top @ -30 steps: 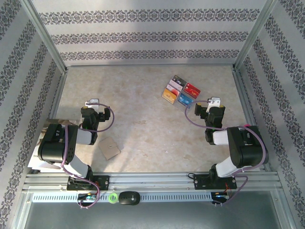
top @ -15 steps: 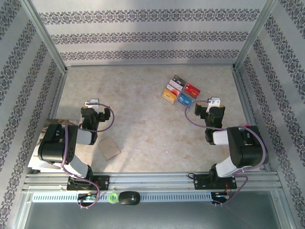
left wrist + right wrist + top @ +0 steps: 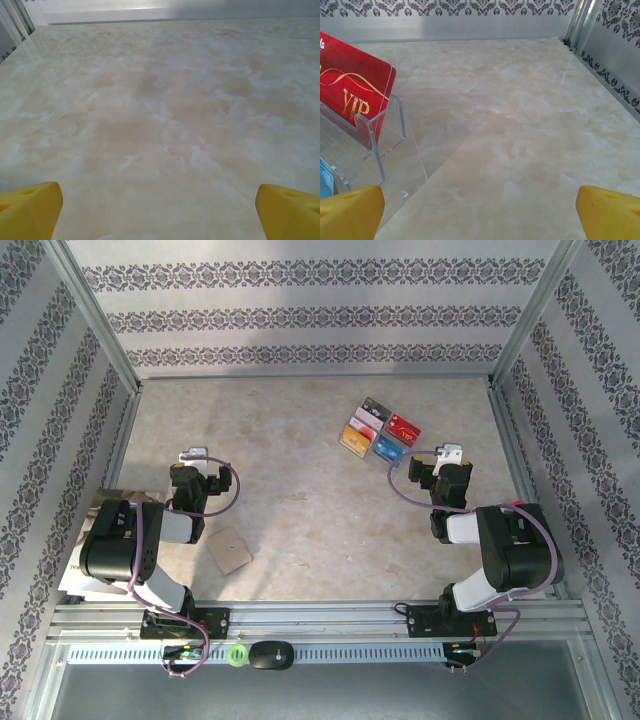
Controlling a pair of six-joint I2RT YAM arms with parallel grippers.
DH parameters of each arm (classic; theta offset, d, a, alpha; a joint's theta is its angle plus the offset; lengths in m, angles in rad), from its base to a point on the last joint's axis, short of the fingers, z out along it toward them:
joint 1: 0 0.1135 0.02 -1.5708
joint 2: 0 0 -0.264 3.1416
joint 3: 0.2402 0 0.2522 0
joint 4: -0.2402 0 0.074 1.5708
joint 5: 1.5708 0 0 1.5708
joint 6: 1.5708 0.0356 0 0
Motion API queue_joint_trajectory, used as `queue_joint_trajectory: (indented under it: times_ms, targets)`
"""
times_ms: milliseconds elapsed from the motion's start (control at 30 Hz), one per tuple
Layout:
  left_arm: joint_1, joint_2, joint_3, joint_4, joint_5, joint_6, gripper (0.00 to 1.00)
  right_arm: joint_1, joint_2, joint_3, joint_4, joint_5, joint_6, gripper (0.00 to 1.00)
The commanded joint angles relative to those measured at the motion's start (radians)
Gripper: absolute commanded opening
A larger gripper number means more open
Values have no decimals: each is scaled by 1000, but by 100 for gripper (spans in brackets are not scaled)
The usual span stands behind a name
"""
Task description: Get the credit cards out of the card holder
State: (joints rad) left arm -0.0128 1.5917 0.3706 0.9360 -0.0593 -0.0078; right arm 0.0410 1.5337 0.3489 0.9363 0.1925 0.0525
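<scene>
The card holder (image 3: 232,551), a small flat tan-brown square, lies shut on the table near the front left. It sits just right of my left arm and nearer the front than my left gripper (image 3: 192,458). That gripper (image 3: 160,210) is open over bare marble, its yellow fingertips (image 3: 30,210) wide apart with nothing between them. My right gripper (image 3: 450,456) rests at the right side, also open (image 3: 480,212) and holding nothing. No credit card shows at the card holder.
A clear acrylic stand (image 3: 375,145) with several colourful cards (image 3: 380,430), among them a red VIP card (image 3: 355,90), stands at the back right, just left of my right gripper. A printed booklet (image 3: 85,570) lies under the left arm. Metal frame rails (image 3: 510,440) border the table.
</scene>
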Motion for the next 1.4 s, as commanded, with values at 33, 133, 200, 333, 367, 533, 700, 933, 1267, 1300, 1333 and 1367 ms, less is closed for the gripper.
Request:
queue_joint_trajectory:
  times_ms: [33,133,200,333,367,533,700,933,1267,1300,1333,1367]
  targets:
    - [8,-5,5,34,-13,-8,99,-19,-18,18,16,-38,17,98]
    - [8,-90,12,-58,-58,-22,99,-32,-41,26,-11,-51,27,98]
    - [8,-168,53,-193,-75,-29,99,-32,-68,38,-70,-50,25,98]
    - [8,-272,110,-350,-168,-119,99,-29,-144,145,-336,192,106,98]
    - [8,-295,115,-358,-194,-163,99,-29,-163,188,-426,256,129,98]
    - [8,-346,126,-365,-316,-412,99,-42,-207,346,-757,445,502,98]
    - [74,-404,257,-784,-217,-783,99,-150,-213,363,-842,51,790,98]
    - [129,-437,183,-563,113,-876,99,-207,-31,550,-941,-386,684,96]
    - [99,-390,268,-715,426,-855,90,-224,103,608,-891,-579,691,82]
    - [84,-381,266,-702,437,-857,91,-224,122,628,-891,-589,695,83]
    - [72,-372,269,-708,438,-856,92,-224,136,643,-894,-596,703,83]
    - [56,-359,280,-728,432,-851,93,-224,149,658,-893,-602,711,83]
